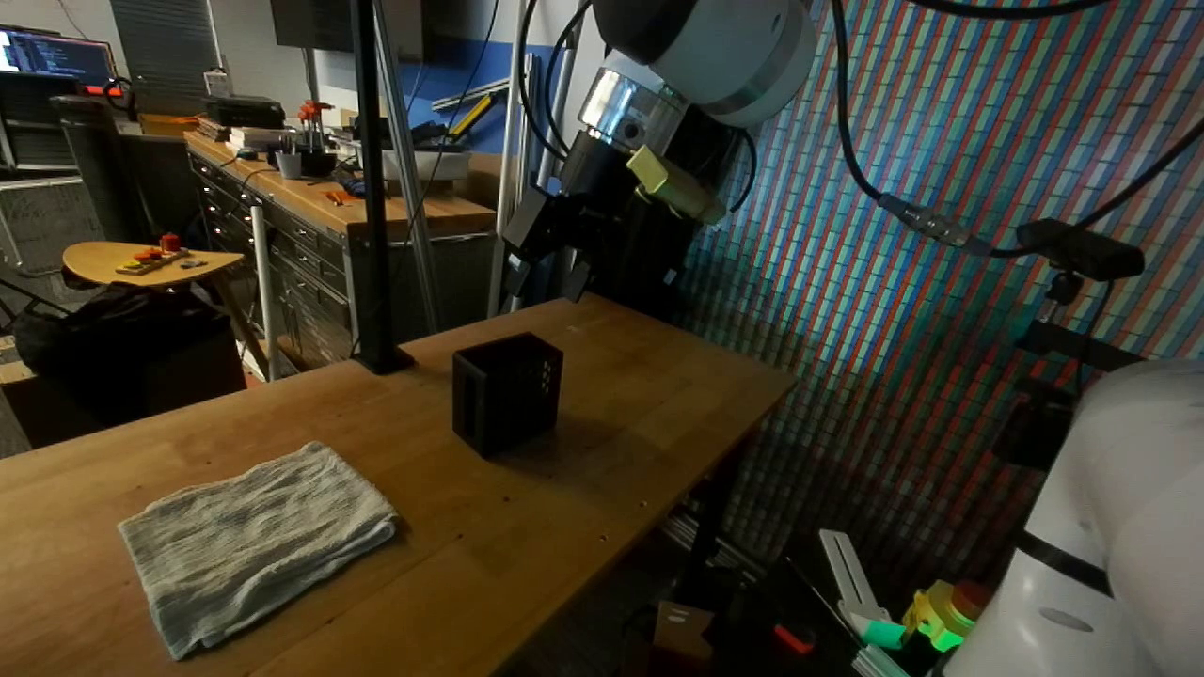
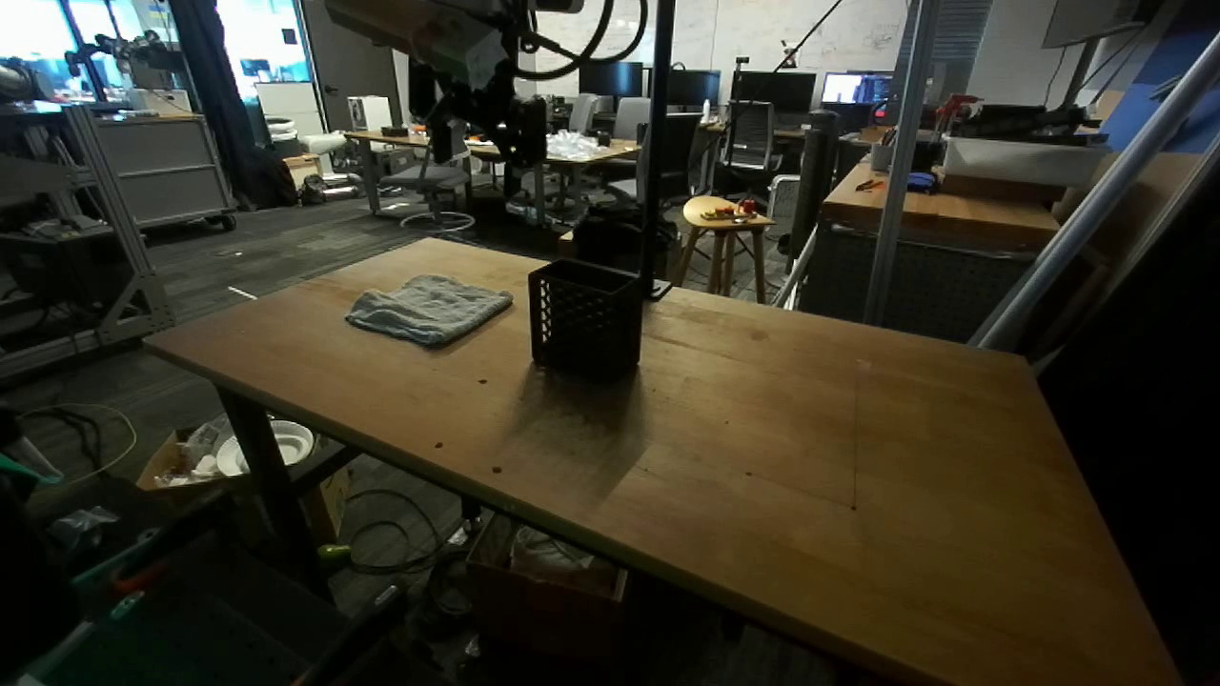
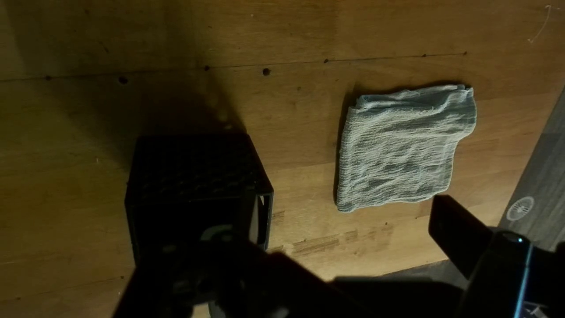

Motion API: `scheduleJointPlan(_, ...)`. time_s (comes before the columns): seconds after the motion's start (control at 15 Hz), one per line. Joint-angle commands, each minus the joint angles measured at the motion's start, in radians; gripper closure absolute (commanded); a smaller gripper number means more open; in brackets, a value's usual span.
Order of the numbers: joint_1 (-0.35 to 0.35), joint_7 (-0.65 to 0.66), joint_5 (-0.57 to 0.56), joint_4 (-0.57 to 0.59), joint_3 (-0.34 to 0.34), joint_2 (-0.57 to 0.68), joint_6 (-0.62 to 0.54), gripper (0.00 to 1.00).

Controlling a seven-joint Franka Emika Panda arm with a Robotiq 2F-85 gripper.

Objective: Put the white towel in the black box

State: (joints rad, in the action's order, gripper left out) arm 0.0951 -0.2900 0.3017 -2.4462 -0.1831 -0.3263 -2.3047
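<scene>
The end effector (image 3: 353,234) apparently hides part of the black box (image 3: 194,172).

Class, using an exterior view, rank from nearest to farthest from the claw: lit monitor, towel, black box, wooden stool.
1. Black box, on the table, lower than the claw
2. Towel, farther along the table
3. Wooden stool, behind the table
4. Lit monitor, far background

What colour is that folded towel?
The towel looks pale grey, clearest in the wrist view.
</scene>
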Motion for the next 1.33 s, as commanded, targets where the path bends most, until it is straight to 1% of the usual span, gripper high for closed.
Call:
scheduleJointPlan(0.0,-0.023,-0.006,0.009,0.002,0.022,0.001,0.004,0.00)
scheduleJointPlan(0.13,-0.018,-0.002,0.007,0.027,0.031,0.030,0.001,0.00)
scheduleJointPlan(0.27,-0.021,0.033,-0.024,0.058,0.059,0.068,0.003,0.00)
scheduleJointPlan(0.6,-0.003,0.051,-0.065,0.153,0.137,0.171,-0.008,0.00)
scheduleJointPlan(0.73,0.003,0.041,-0.074,0.204,0.166,0.220,0.005,0.00)
scheduleJointPlan(0.93,0.005,0.048,-0.121,0.287,0.210,0.301,0.021,0.00)
scheduleJointPlan(1.27,0.014,0.013,-0.185,0.449,0.265,0.458,0.030,0.00)
